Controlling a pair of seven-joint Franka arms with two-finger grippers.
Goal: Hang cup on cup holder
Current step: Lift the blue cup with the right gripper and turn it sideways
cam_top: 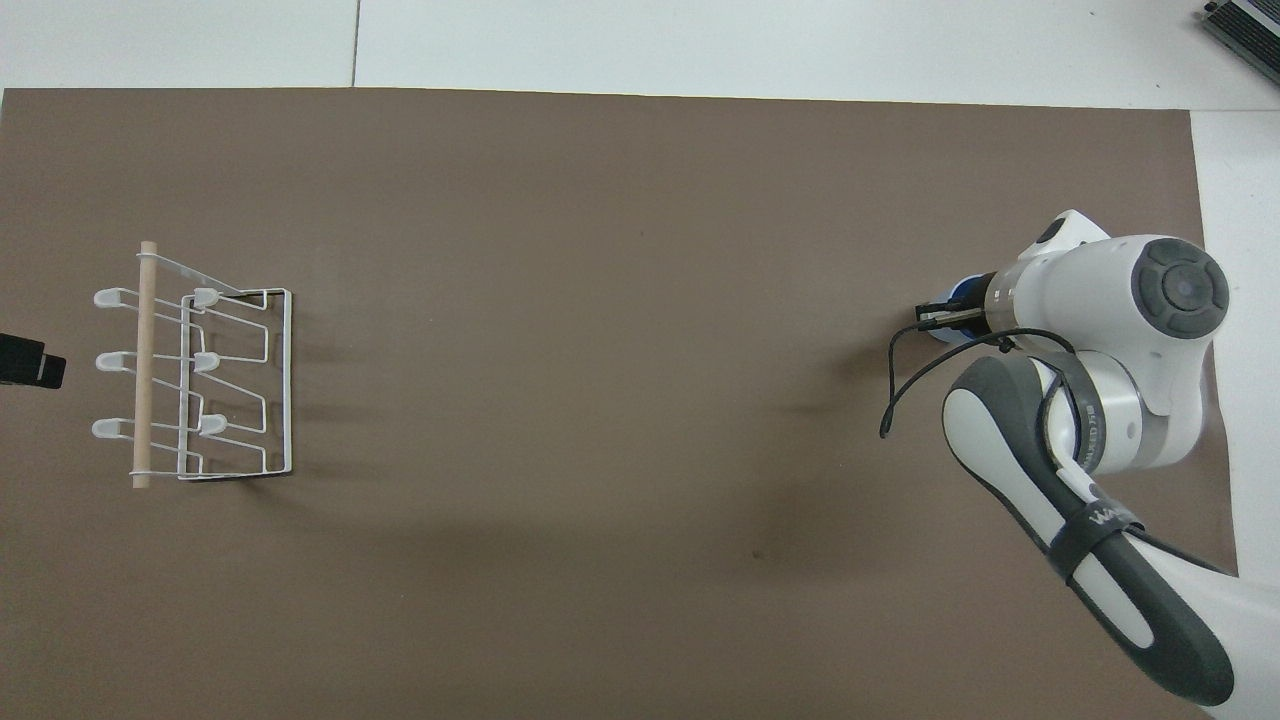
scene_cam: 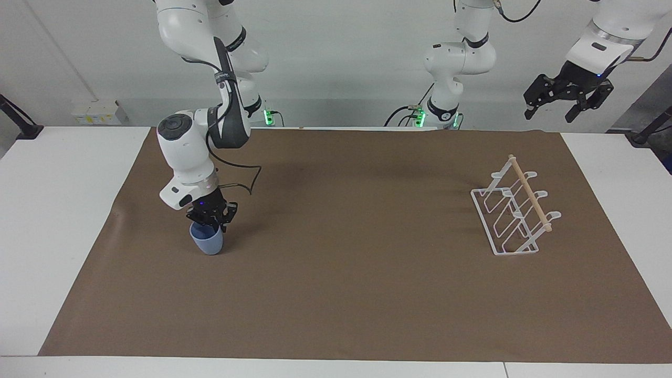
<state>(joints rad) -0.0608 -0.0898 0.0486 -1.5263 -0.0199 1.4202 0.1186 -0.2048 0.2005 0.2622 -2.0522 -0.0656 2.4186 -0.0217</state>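
Facing view shows the cup holder (scene_cam: 517, 212) standing at mid-right on the tabletop (scene_cam: 336, 294), the right hand (scene_cam: 211, 216) clamped on the cup (scene_cam: 207, 241) at mid-left, and the left hand (scene_cam: 567, 97) spread open, waiting upper right.

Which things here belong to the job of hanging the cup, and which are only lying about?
Belong to the job:
- cup, on the brown mat at the right arm's end
- cup holder, on the brown mat at mid-right in the facing view
- right gripper, closed on the cup's rim

Only lying about or waiting:
- brown mat
- left gripper, open, waiting in the air off the table
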